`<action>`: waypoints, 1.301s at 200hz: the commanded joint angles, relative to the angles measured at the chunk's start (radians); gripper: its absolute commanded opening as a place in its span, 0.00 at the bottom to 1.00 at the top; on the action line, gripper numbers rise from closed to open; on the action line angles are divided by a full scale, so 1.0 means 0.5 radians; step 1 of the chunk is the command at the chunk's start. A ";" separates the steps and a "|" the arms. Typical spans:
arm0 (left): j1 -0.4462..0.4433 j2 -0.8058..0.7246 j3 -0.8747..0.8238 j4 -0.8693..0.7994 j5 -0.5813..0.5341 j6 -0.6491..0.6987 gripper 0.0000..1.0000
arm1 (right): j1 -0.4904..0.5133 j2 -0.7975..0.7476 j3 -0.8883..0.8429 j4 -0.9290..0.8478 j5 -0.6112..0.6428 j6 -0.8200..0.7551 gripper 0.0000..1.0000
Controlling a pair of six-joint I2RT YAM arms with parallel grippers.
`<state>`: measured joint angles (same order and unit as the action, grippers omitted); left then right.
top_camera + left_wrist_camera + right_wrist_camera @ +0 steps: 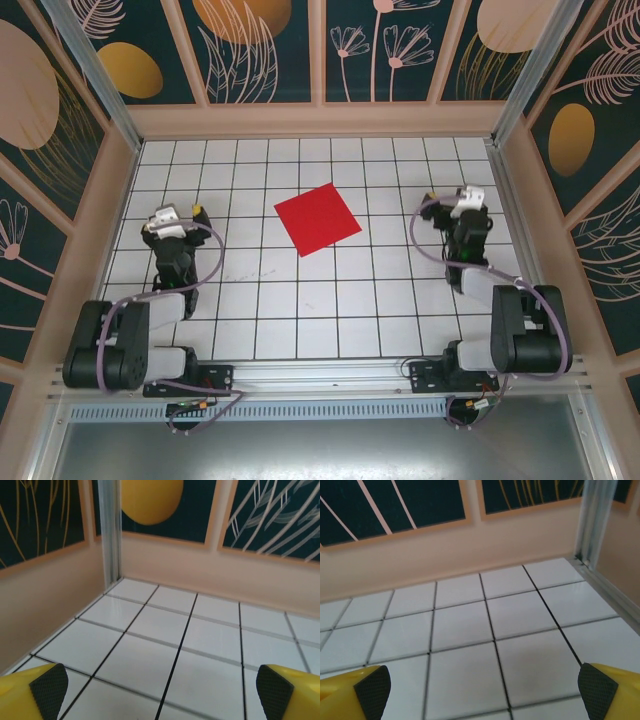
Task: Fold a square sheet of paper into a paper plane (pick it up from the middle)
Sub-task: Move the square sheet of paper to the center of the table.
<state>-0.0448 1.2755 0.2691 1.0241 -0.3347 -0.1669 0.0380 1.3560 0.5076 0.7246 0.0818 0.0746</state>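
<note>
The square sheet of paper (pixel 317 218), bright red and flat, lies turned at an angle on the white gridded table in the top view, a little behind centre. My left gripper (pixel 182 212) moves in the air to its left, about two cells away, and my right gripper (pixel 464 199) moves in the air to its right at a similar distance. In the left wrist view the left gripper (pixel 161 692) stands open, its yellow fingers (pixel 47 690) wide apart over bare tiles. Yellow fingers (pixel 370 692) of the right gripper (pixel 482 692) are equally wide in the right wrist view, with nothing between them.
Peach walls with dark floral panels (pixel 320 50) enclose the table on three sides. An aluminium corner post (pixel 110 530) stands ahead of the left gripper, another post (pixel 592 520) ahead of the right. A metal rail (pixel 320 385) runs along the near edge.
</note>
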 commanded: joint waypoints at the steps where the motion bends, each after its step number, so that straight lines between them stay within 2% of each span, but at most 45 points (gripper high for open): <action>1: 0.013 -0.235 0.201 -0.578 -0.042 -0.366 0.99 | 0.178 0.021 0.322 -0.803 0.201 0.230 0.99; 11: 0.013 -0.314 0.290 -0.795 -0.031 -0.605 0.99 | 0.261 0.080 0.437 -0.957 0.197 0.353 0.99; 21: 0.014 -0.371 0.388 -0.972 0.088 -0.757 0.99 | 0.331 0.149 0.530 -1.053 0.069 0.486 0.99; 45: 0.013 -0.435 0.529 -1.240 0.359 -0.981 0.99 | 0.499 0.366 0.722 -1.141 -0.331 0.789 0.99; 65: 0.013 -0.455 0.551 -1.328 0.582 -1.091 0.99 | 0.689 0.555 0.849 -1.125 -0.429 0.929 0.99; 82: 0.013 -0.478 0.568 -1.425 0.741 -1.094 0.99 | 0.847 0.743 1.014 -1.162 -0.447 0.978 0.99; 124: 0.014 -0.547 0.575 -1.653 0.847 -1.013 0.98 | 1.143 1.193 1.481 -1.355 -0.391 0.984 0.94; 192: 0.013 -0.590 0.545 -1.738 0.905 -0.935 0.99 | 1.268 1.649 2.003 -1.713 -0.321 1.031 0.90; 228: 0.014 -0.591 0.536 -1.720 0.957 -0.928 0.99 | 1.300 1.670 2.001 -1.866 -0.267 1.085 0.88; 260: 0.014 -0.557 0.509 -1.679 1.050 -0.967 0.99 | 1.361 1.540 1.730 -1.918 -0.213 1.168 0.86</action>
<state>-0.0441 0.9962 0.5331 0.1711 0.1360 -0.6518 0.6834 2.1654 1.4841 -0.1085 -0.0490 0.5949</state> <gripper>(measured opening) 0.986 0.864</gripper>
